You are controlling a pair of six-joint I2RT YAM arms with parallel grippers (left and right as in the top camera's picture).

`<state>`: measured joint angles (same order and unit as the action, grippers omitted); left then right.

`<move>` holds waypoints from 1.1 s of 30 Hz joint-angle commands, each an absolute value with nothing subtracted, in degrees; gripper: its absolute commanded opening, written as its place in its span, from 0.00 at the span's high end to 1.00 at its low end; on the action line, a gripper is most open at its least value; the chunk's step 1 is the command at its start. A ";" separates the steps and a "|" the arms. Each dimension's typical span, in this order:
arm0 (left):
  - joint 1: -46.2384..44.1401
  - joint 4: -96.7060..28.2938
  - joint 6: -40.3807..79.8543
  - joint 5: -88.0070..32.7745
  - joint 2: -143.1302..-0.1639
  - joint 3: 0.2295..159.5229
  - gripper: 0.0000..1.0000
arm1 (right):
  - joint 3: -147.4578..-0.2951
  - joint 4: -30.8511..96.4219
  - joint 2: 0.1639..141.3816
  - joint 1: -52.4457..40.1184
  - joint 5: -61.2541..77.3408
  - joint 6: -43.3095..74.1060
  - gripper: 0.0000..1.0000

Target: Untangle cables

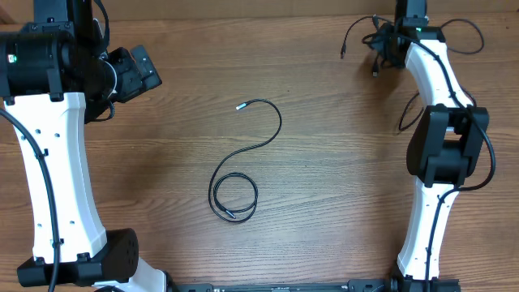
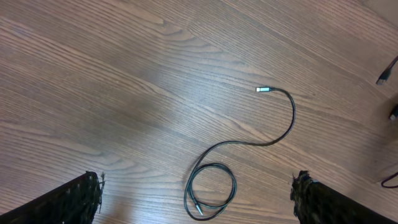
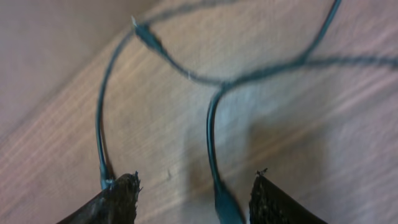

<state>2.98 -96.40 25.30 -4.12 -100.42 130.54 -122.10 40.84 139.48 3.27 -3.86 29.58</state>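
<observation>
Hovering upper right, right gripper (image 3: 196, 177) is gaping over the tangle (image 1: 379, 39).
Left gripper (image 2: 198, 180) is gaping too; a looped cable (image 1: 268, 144) is lying mid-frame.

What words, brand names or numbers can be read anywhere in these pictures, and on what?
None: no text can be read in any view.
The loose cable, the tangle of cables, the left arm, the right arm and the table show no print. The right wrist view is too blurred to show any fine marking.

White left arm (image 1: 53, 178), white right arm (image 1: 428, 227); black joints (image 1: 442, 150), cables (image 1: 489, 154), jaws; 1 green light (image 1: 12, 58).
</observation>
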 commanded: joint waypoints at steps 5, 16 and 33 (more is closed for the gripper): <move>2.57 -95.79 27.46 -4.32 -100.51 130.91 0.01 | -122.91 35.51 142.34 3.29 -5.17 18.48 0.40; 2.55 -95.77 27.49 -4.54 -100.51 130.91 0.00 | -122.85 32.97 146.17 3.29 -5.54 14.48 0.46; 2.57 -95.83 27.44 -4.51 -100.51 130.91 0.00 | -123.11 34.79 146.85 3.22 -5.28 14.74 0.96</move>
<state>2.98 -96.01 26.83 -4.12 -100.42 130.54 -122.10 34.35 146.67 3.33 -4.91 14.79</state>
